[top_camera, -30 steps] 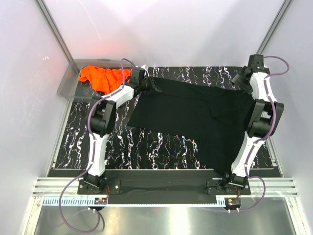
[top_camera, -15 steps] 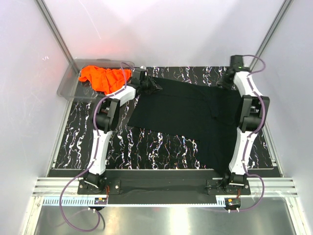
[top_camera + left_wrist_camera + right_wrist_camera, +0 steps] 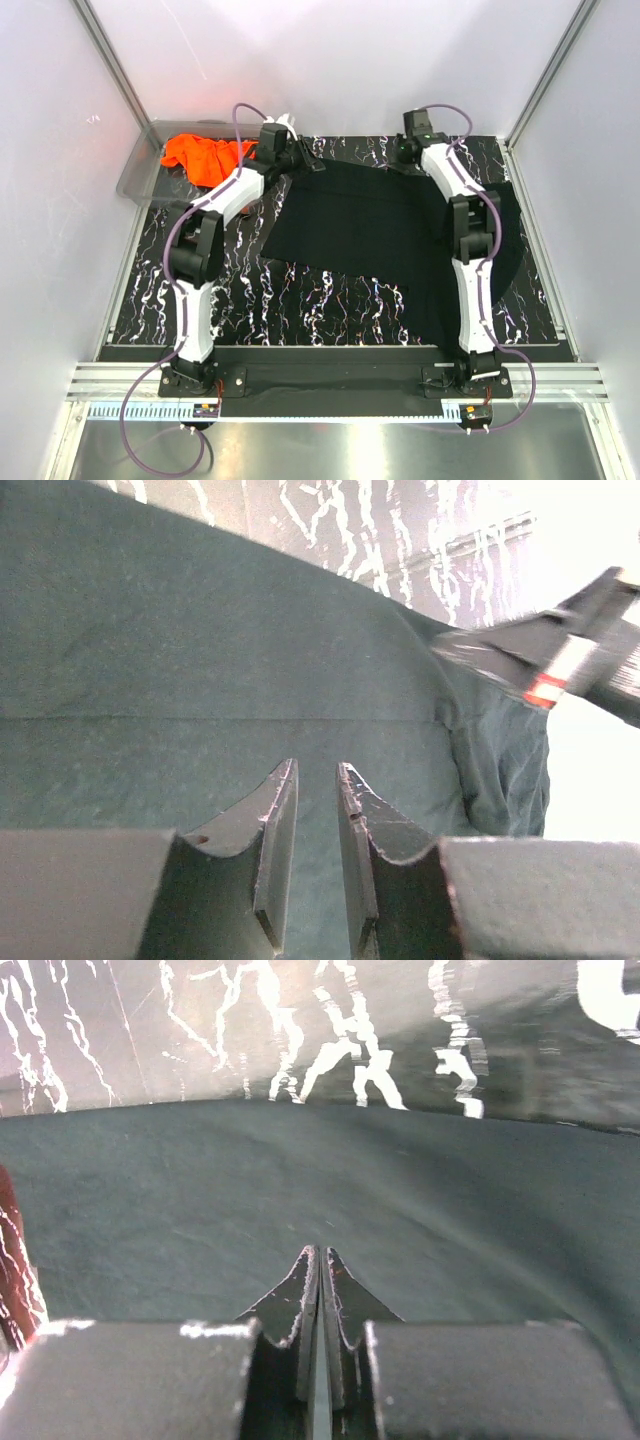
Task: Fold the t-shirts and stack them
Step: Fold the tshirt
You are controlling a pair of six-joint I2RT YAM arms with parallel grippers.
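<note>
The black t-shirt (image 3: 370,240) lies spread over the right half of the table (image 3: 300,300), from the far edge down toward the near right corner. Both arms reach to its far hem, probably so that this edge can be lifted and carried over for a fold. The left gripper (image 3: 292,168) sits at the shirt's far-left corner. Its fingers (image 3: 275,820) stand a narrow slit apart, and I cannot tell whether cloth is nipped in that slit. The right gripper (image 3: 402,165) is at the far edge near the middle, its fingers (image 3: 300,1295) pressed together and holding nothing (the cloth lies flat beneath the tips). The orange t-shirt (image 3: 200,158) lies crumpled in the clear bin (image 3: 135,180) at the far left corner, near the left gripper but untouched
</note>
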